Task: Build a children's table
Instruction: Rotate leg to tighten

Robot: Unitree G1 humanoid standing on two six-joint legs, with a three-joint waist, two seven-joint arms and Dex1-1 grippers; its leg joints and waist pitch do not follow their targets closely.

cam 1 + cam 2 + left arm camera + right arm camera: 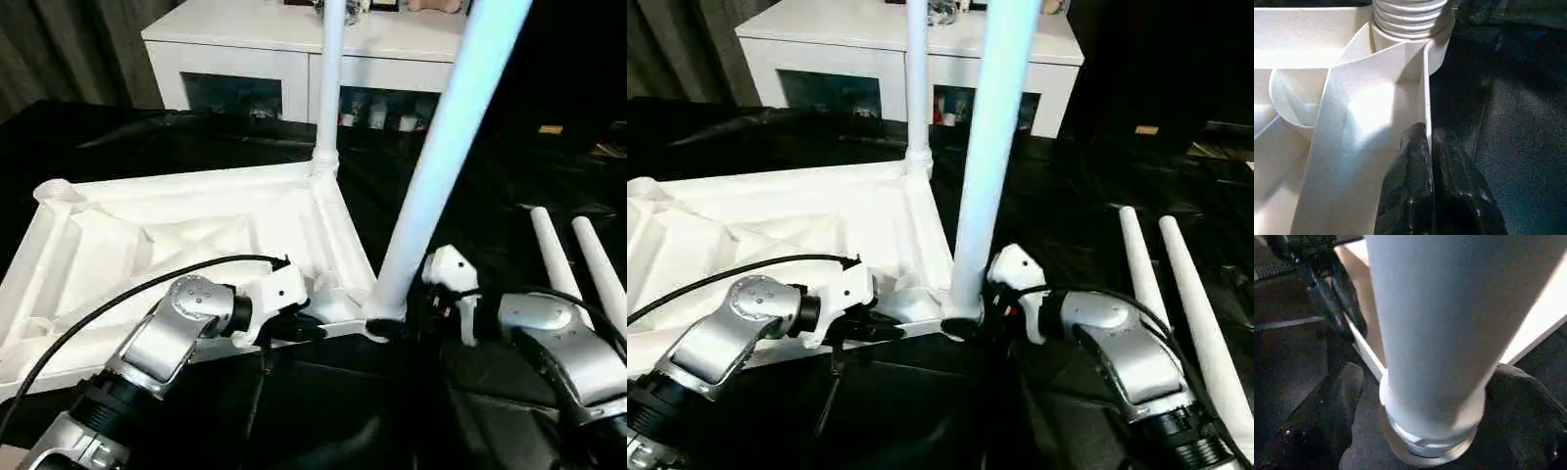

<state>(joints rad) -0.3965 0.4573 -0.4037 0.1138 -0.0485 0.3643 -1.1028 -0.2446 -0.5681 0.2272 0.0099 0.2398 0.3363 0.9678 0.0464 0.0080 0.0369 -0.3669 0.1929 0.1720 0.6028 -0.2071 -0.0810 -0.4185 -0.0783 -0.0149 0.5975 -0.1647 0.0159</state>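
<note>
The white tabletop (196, 225) lies upside down on a black cloth, ribbed underside up. One leg (330, 88) stands upright in its far right corner socket. A second leg (441, 157) stands in the near right corner socket (1425, 450). My left gripper (309, 328) is shut on the tabletop's thin near rim, just left of that socket; its black fingers (1410, 186) pinch the rim wall. My right gripper (1435, 396) is open, with one finger (1342, 396) on each side of the near leg's base and a gap to it. Two loose legs (554, 255) lie to the right.
A white cabinet (255, 39) with glass-fronted compartments stands behind the table. The black cloth (490, 176) covers the work surface all around. A black cable (118, 294) runs from my left wrist over the tabletop.
</note>
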